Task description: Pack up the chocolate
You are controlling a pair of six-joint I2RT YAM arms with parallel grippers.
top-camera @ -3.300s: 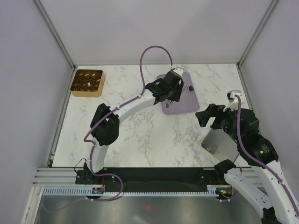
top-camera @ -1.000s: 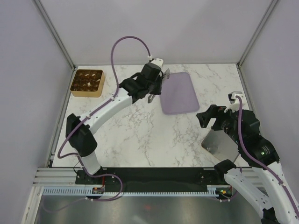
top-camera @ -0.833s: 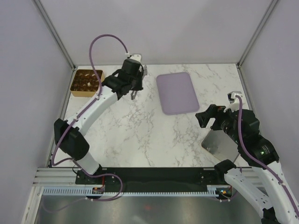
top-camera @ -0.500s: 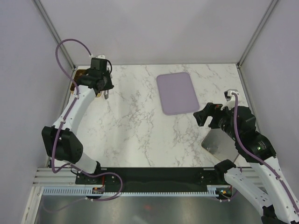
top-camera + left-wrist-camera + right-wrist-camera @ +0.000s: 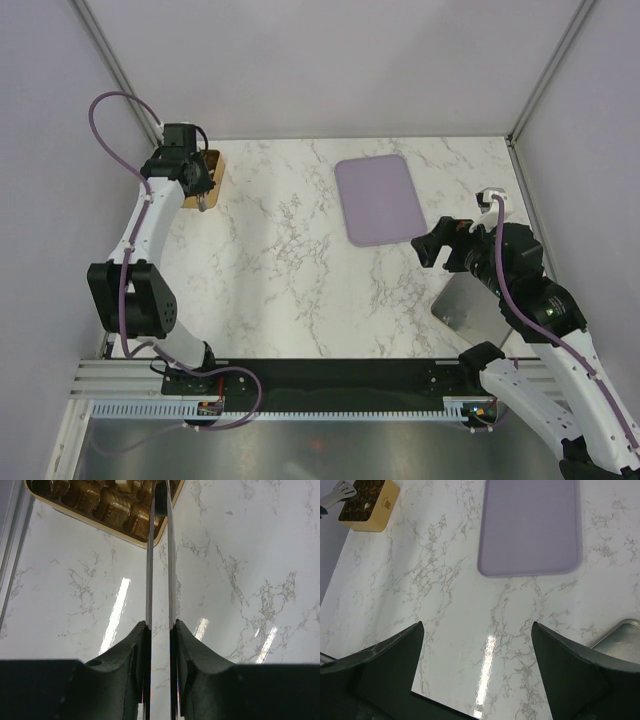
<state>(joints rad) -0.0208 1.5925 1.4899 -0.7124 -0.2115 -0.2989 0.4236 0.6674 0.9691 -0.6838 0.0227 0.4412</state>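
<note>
1. The left end effector (image 5: pixel 203 196) is in the upper left of the overhead view, over the right-hand edge of a golden-brown box (image 5: pixel 211 168) that stands in the counter's (image 5: pixel 290 280) far left corner.
2. In the left wrist view its two thin fingers (image 5: pixel 149 555) are almost together, with only a slim gap between them. A small dark piece of chocolate (image 5: pixel 160 499) is pinched between the tips at the top of the frame.
3. That piece hangs well above the box's compartments near its right wall. It does not touch the box.
4. Other pieces lie in the compartments, brown ones and at least one cream-white, at the top left of the left wrist view.
5. A lilac tray (image 5: pixel 378 198) lies flat in the upper middle of the counter, well apart from the box.
6. The right end effector (image 5: pixel 477 627) hovers above the counter at centre right, its fingers spread wide and holding nothing.
7. A bare metal sheet (image 5: pixel 468 312) lies at the lower right, under the right arm.
</note>
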